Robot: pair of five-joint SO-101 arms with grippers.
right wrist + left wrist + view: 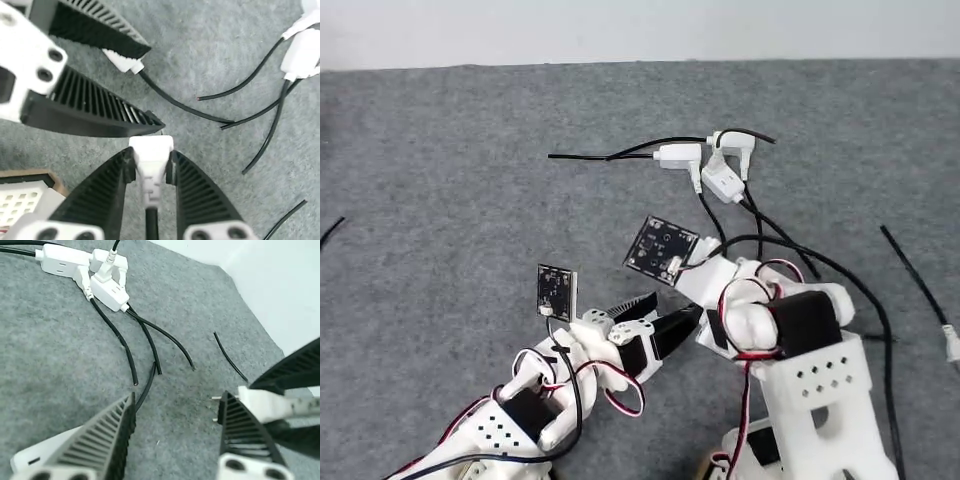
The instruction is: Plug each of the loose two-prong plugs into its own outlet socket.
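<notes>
1. the right end effector (151, 156) is closed on a white two-prong plug (150, 147). its fingers press the two flat sides of the plug's body, and the cable (150, 225) runs back between them.
2. the left end effector (177, 400) is spread wide and holds nothing. one of its fingertips (227, 407) sits just beside the plug's prongs (215, 409), which point into the gap.
3. the held plug hangs well above the grey bench (440, 200), near the arms and about the middle. the outlet sockets (715, 170) lie in a white cluster on the far side, well apart from it.
4. a second white piece on a black lead (122, 61) lies under one of the left fingers. i cannot tell whether it is a plug or a socket.
5. another loose plug (952, 345) lies at the right edge of the bench.
6. handling, as a judgement:
   - the plug looks light, hard and smooth, so it could twist in the grip if a prong catches.
   - the best hold is on the flat sides behind the prongs, leaving the metal free.
   - the trailing cable looks springy and may tug sideways.
   - the sockets look light and lie unfixed, so they will probably slide when pushed unless the free end effector braces them.
</notes>
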